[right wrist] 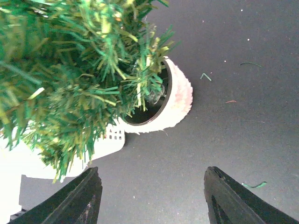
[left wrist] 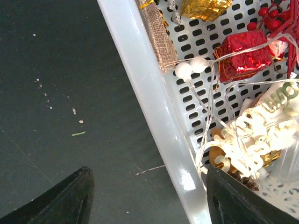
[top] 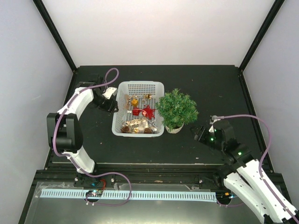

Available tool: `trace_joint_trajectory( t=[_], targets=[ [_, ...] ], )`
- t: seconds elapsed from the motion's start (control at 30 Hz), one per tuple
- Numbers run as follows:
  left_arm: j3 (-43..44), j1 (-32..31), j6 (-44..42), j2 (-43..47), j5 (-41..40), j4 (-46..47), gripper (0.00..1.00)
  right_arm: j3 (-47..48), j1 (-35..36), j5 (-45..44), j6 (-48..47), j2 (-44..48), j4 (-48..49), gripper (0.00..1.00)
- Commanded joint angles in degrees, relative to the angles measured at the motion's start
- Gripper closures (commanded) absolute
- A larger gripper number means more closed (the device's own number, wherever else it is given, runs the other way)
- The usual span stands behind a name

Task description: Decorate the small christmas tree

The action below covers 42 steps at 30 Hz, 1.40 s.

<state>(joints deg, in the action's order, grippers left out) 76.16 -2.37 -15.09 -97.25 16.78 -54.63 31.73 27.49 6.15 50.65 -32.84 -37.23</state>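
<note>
The small christmas tree [top: 177,109] stands in its whitish pot [top: 174,129] just right of the white mesh basket [top: 140,85]. The basket holds red and gold ornaments [top: 142,112]. In the left wrist view I see its rim [left wrist: 154,112], a red foil gift [left wrist: 244,55], a gold gift [left wrist: 205,8] and white lettering [left wrist: 254,135]. My left gripper [left wrist: 149,198] is open, its jaws straddling the basket's left rim. My right gripper [right wrist: 152,198] is open and empty, low over the mat, a short way right of the tree's pot [right wrist: 175,100].
The black mat [top: 219,88] covers the table, with grey walls and black frame posts around it. A perforated white rail [top: 126,195] runs along the near edge. Small green needle scraps [right wrist: 254,185] lie on the mat.
</note>
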Motion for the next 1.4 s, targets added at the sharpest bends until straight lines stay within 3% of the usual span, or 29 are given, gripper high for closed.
trace_joint_trajectory(
  t=[0.0, 0.23, 0.33, 0.43, 0.7, 0.97, 1.17, 1.37],
  targets=[
    [2.43, -1.2, 0.69, -1.47, 1.36, -2.66, 0.36, 3.53, -0.33, -1.27, -3.87, 1.95, -8.34, 0.38],
    [2.69, -3.3, 0.6, -3.97, 0.78, -3.35, 0.57, 6.84, -0.33, -0.57, -4.63, 3.02, -10.1, 0.38],
    [3.38, -3.25, 0.55, -5.12, 0.23, -3.89, 0.72, 8.95, -0.33, -0.76, -4.88, 3.11, -11.08, 0.38],
    [4.21, -3.16, 0.76, -5.42, -2.86, -4.66, 0.78, 11.83, -0.33, -0.85, -6.03, 2.56, -12.63, 0.37],
    [1.88, -0.64, -0.23, -3.3, -8.96, -5.08, 0.78, 22.36, -0.33, -0.75, -12.31, -1.82, -19.3, 0.37],
    [-1.97, 6.26, -2.45, 1.72, -18.76, -5.66, 0.78, 31.64, -0.33, 0.82, -19.82, -5.91, -25.63, 0.37],
    [-1.17, 13.59, -7.49, 3.39, -20.16, -5.11, 0.78, 32.66, -0.33, 2.36, -20.51, -6.12, -26.21, 0.35],
    [3.0, 20.3, -15.62, -0.76, -18.59, -3.83, 0.77, 36.67, -0.33, 0.83, -19.38, -8.04, -29.32, 0.33]
  ],
)
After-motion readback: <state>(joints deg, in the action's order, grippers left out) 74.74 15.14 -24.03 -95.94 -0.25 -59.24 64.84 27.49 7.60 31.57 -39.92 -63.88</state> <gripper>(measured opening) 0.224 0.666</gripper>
